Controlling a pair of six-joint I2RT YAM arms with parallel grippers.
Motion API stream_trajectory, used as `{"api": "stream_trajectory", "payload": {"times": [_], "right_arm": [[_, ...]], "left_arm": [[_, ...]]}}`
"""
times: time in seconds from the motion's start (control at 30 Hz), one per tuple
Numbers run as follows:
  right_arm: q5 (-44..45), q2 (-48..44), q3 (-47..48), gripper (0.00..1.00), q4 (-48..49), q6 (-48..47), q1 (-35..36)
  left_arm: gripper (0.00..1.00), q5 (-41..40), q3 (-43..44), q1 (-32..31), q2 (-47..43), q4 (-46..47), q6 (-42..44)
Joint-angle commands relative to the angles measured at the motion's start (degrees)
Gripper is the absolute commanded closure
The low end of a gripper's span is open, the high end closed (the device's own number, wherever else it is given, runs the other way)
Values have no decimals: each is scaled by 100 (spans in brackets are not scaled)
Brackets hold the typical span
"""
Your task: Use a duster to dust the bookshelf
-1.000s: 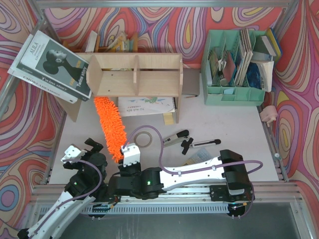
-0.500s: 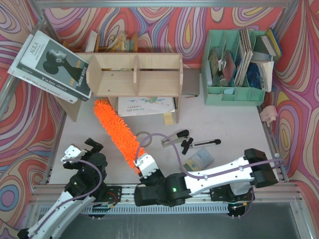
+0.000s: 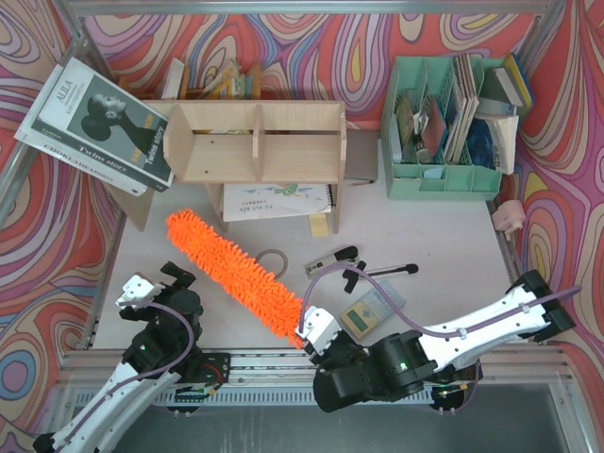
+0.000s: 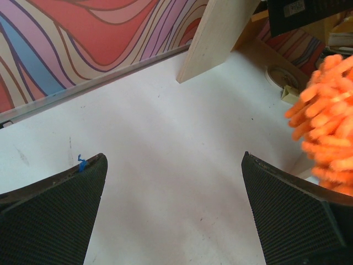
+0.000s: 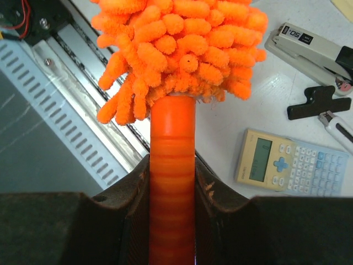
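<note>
Near edge, right: my right gripper (image 5: pixel 171 182) is clamped tight on the orange handle (image 5: pixel 171 138) of the duster (image 5: pixel 176 44), one finger pressed to each side, low at the front of the table (image 3: pixel 453 236).
Near edge, left: my left gripper (image 3: pixel 151 283) has its jaws wide apart with nothing between them, over bare white tabletop. The duster's fringe pokes in at the right of that wrist view.
Front rail: a metal rail (image 3: pixel 264 363) runs along the table's near side, just under my right wrist.
Surface: white and matte, with a few faint scuffs.
The duster's line: there it is, the shaggy head slanting away from my right gripper, up and to the left across the table. I cannot tell whether it drags on the surface or rides just above.
Beside the grip: a calculator (image 3: pixel 371 310) lies flat, just right of the duster's base.
Mid-table: a stapler (image 3: pixel 330 261), a black-handled tool (image 3: pixel 382 272), and a tape ring (image 3: pixel 272 255) that the duster partly covers.
Far side, left of centre: the bookshelf (image 3: pixel 255 142) is pale plywood with a divider splitting it into two bays. The duster's tip sits near its left side panel, apart from it.
Below the shelf: a spiral notebook (image 3: pixel 278 200).
Far left: a book (image 3: pixel 99 123) sits tilted at the shelf's left end.
Far right: a mint-green organizer (image 3: pixel 444 175) stuffed with papers.
Room: swirling red, orange and purple cloth (image 3: pixel 311 47) hangs around the table.
</note>
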Motion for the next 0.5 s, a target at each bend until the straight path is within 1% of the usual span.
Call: {"api": "stream_trajectory", "payload": {"times": [0.0, 0.1, 0.17, 0.33, 0.47], "right_arm": [[457, -279, 209, 100, -454, -313, 275], [543, -493, 316, 100, -513, -565, 400], [513, -674, 308, 100, -365, -842, 464], [301, -1014, 318, 100, 136, -1727, 503], [473, -1273, 387, 100, 840, -2439, 499]], "left_arm": [[1, -78, 42, 25, -58, 99, 122], [1, -77, 46, 25, -64, 101, 124], [1, -78, 43, 25, -63, 99, 124], [1, -65, 40, 25, -64, 125, 149], [2, -63, 35, 25, -64, 151, 169]]}}
